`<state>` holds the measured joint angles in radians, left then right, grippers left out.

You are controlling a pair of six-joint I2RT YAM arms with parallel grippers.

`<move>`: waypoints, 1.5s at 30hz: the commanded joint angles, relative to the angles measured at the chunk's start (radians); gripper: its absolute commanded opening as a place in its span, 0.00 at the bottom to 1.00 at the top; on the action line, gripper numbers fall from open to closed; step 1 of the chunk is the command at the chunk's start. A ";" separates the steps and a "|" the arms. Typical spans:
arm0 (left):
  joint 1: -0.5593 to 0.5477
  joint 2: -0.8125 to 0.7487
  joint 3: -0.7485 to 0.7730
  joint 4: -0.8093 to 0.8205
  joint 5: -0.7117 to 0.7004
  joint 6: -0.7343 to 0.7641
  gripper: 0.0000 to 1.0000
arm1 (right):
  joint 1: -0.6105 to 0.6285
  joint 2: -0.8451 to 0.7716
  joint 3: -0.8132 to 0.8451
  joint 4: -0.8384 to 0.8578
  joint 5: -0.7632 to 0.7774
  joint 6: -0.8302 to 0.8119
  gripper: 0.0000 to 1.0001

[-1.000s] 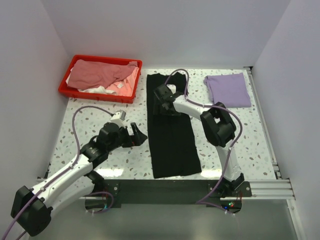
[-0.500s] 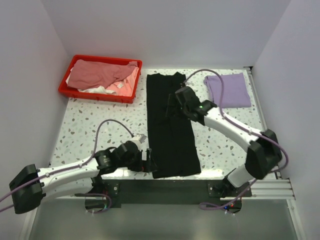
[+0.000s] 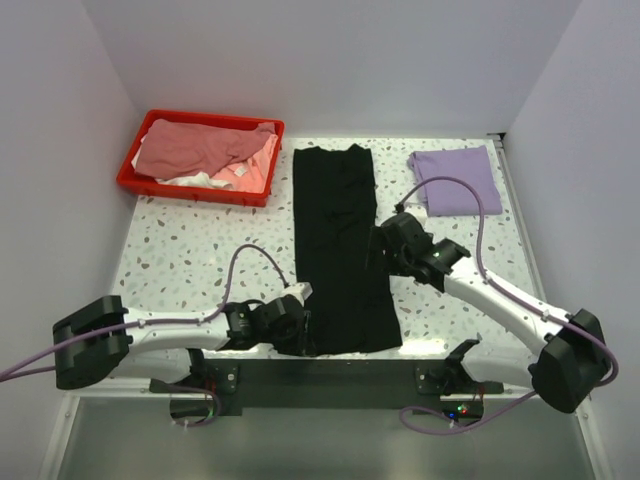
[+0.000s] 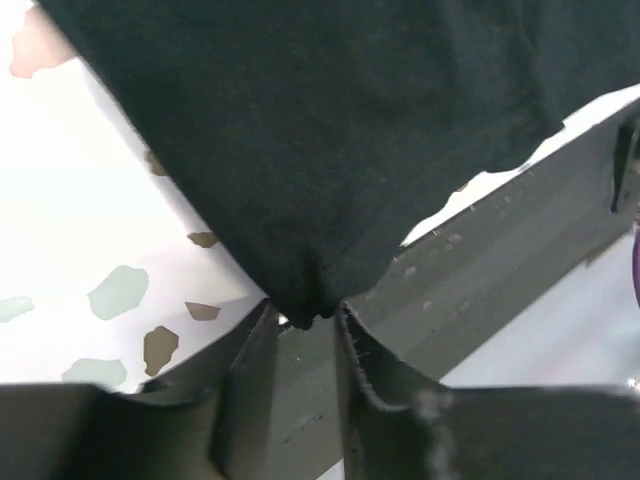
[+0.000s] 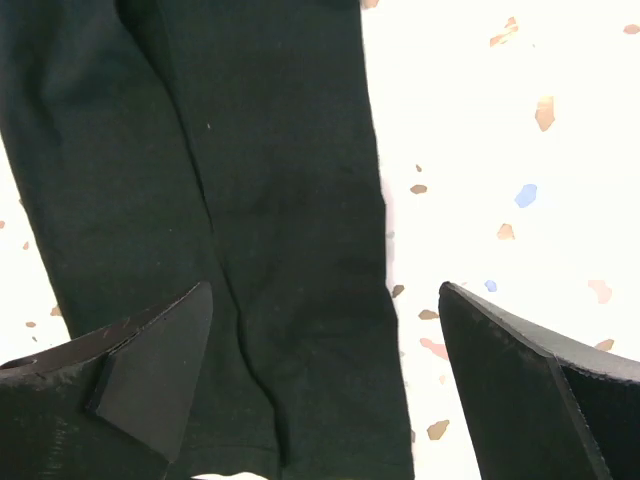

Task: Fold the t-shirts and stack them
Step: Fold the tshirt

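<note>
Currently, the black t-shirt (image 3: 340, 240) lies on the speckled table (image 3: 180, 240) as a long, narrow folded strip. It runs from upper centre to lower centre of the top view.

Left gripper (image 3: 305, 325): positioned at the strip's lower left corner, low over the table edge. In the left wrist view, the left gripper (image 4: 300, 320) has its jaws set narrow, and the puckered corner of the black t-shirt (image 4: 330, 130) is pinched between the tips.

Right gripper (image 3: 385, 245): positioned at the strip's right edge, mid-length. In the right wrist view, the right gripper (image 5: 325, 350) has its jaws spread wide and holds nothing. The black t-shirt (image 5: 250, 200) lies beneath it.

The purple t-shirt (image 3: 458, 180) lies folded at upper right. The red bin (image 3: 195, 190) at upper left contains a dusty pink t-shirt (image 3: 195, 145) over a white t-shirt (image 3: 190, 180).
</note>
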<state>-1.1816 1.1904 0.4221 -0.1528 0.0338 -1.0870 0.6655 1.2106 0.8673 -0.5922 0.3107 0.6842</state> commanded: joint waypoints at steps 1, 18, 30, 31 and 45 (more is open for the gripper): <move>-0.013 0.012 0.044 -0.033 -0.055 -0.022 0.30 | -0.004 -0.051 -0.008 -0.037 0.056 0.017 0.99; -0.021 -0.071 0.030 -0.176 -0.086 -0.060 0.00 | -0.001 -0.265 -0.250 -0.247 -0.496 -0.060 0.98; -0.035 -0.100 -0.002 -0.157 -0.074 -0.088 0.00 | 0.019 -0.244 -0.353 -0.138 -0.492 0.025 0.73; -0.035 -0.098 -0.005 -0.157 -0.072 -0.088 0.00 | 0.020 -0.238 -0.353 -0.138 -0.493 0.026 0.72; -0.047 -0.089 -0.019 -0.126 -0.064 -0.097 0.00 | 0.052 -0.192 -0.485 0.028 -0.578 0.124 0.37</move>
<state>-1.2182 1.1046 0.4122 -0.3084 -0.0410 -1.1687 0.7071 1.0019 0.4129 -0.6357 -0.2508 0.7658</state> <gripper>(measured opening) 0.022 0.412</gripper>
